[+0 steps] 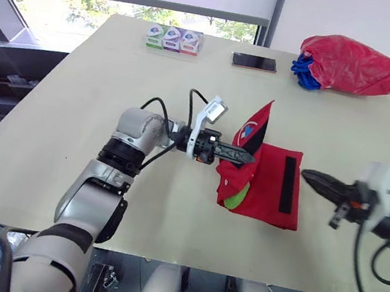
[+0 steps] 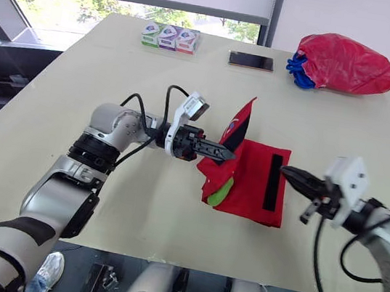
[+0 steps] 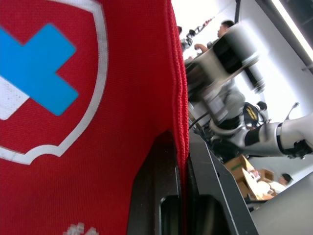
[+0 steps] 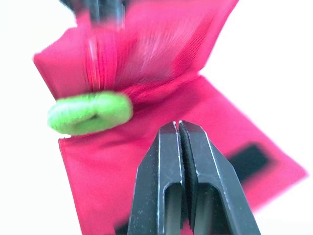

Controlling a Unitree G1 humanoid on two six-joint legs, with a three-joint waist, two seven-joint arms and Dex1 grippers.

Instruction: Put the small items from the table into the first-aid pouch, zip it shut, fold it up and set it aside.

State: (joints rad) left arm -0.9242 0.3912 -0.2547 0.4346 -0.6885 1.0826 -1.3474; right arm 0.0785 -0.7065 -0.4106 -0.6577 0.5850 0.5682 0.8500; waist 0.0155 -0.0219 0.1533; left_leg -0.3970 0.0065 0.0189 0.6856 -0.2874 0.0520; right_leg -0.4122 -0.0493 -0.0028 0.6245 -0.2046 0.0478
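A red first-aid pouch [image 1: 270,186] lies in the middle of the table with a black strip [image 1: 288,182] on its flat part. Its flap [image 1: 253,133], printed with a white shield and blue cross, stands lifted. My left gripper [image 1: 249,156] is shut on the flap's edge [image 3: 180,98]. A green item [image 1: 237,195] pokes out of the pouch's left side, also seen as the green item [image 4: 90,113] in the right wrist view. My right gripper [image 1: 308,176] is shut and empty, hovering just right of the pouch.
At the table's far edge sit small boxes [image 1: 172,39] and a dark phone [image 1: 254,61]. A red bag [image 1: 350,64] with blue material lies at the far right. The table [image 1: 75,113] has bare room left of the pouch.
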